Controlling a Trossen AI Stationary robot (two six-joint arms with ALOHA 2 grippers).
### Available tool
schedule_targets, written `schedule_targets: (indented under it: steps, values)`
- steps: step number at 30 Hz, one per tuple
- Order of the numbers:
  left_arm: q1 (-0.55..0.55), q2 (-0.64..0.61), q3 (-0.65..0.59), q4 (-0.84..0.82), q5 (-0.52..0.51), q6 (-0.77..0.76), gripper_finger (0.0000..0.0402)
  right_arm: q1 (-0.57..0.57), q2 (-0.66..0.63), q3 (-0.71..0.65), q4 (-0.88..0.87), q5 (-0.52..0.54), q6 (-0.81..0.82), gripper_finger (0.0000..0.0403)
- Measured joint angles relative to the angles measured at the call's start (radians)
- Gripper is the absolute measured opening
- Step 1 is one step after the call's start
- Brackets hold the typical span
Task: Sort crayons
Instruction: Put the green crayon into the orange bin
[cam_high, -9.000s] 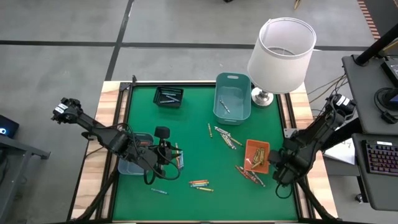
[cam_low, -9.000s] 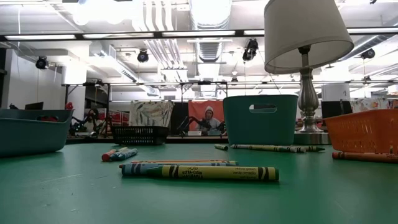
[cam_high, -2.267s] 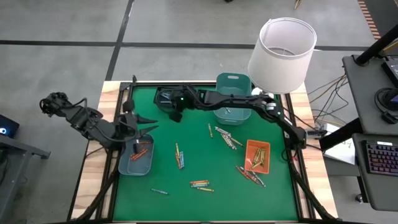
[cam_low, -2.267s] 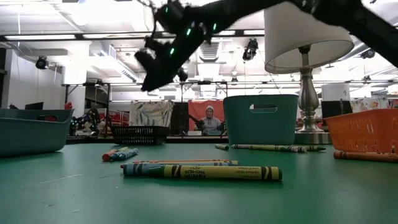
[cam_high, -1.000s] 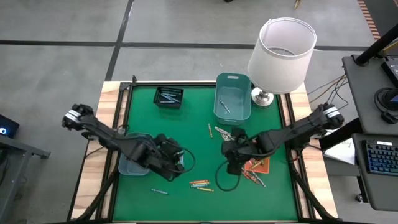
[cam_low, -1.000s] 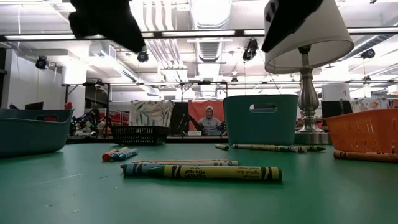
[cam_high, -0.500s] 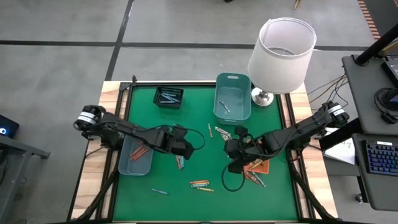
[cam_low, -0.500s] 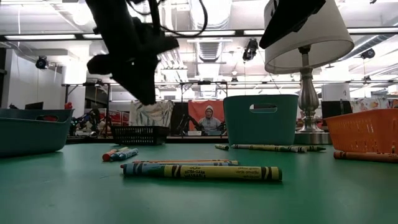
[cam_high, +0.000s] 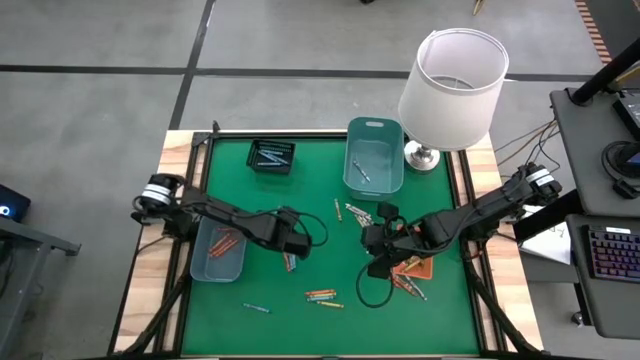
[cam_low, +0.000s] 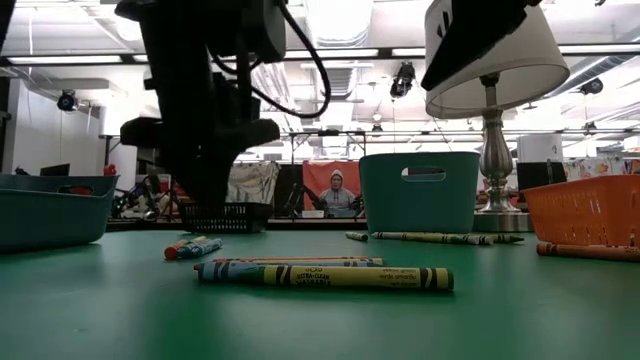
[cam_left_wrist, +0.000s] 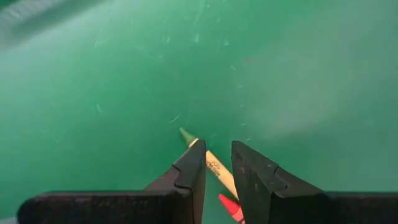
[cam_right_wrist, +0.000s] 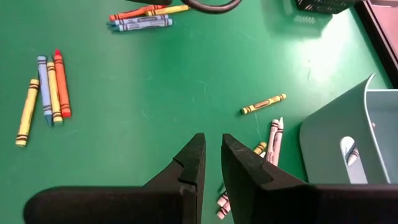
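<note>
1. Near edge of the green mat (cam_high: 320, 200): a lone crayon (cam_high: 256, 307) and a small mixed bundle (cam_high: 322, 296) are being left loose, unsorted.
2. Middle ground: the left gripper (cam_high: 297, 243) is being lowered over a small bundle of crayons (cam_high: 288, 259), jaws narrowly apart, astride a yellowish crayon (cam_left_wrist: 214, 167), not clamped.
3. The right gripper (cam_high: 377, 244) is being held above the mat, jaws slightly apart, empty; a scattered cluster (cam_high: 362, 220) is lying just beyond.
4. Trays: the blue-grey tray (cam_high: 198, 271), orange tray (cam_high: 399, 233), teal bin (cam_high: 350, 178) and far black basket (cam_high: 252, 162) are each holding crayons. Sorting is judged partly done.
</note>
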Motion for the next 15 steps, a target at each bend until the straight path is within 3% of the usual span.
schedule_targets:
  steps: [15]
  values:
    - [0.0,0.042,0.0,-0.047,0.018,-0.061,0.0059,0.0,0.0,-0.003,0.001,0.0,0.001,0.0043]
